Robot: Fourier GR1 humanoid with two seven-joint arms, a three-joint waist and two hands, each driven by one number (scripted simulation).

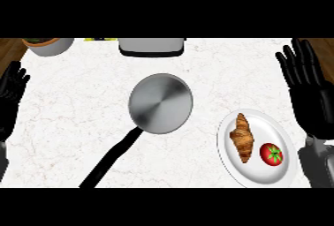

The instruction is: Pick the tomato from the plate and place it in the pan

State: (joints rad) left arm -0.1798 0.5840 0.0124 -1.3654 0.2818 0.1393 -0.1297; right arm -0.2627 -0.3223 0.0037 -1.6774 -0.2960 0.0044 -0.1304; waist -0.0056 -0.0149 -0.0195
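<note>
Two foods, tomato (272,154) and croissant (243,137), on plate (257,174), pan (160,103) bare, both hands open

Pan handle (111,156) cut off at lower edge. Toaster (151,46) and pot (47,45) cropped at top, only lower parts visible. Left hand (12,95) partly beyond left edge. Plate (257,176) rim clipped at bottom.

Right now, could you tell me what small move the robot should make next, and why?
Probably bring the right hand down and inward toward the tomato. That hand is open at the view's right edge, holding nothing; the tomato lies on the plate beside a croissant, and the pan holds nothing.
</note>
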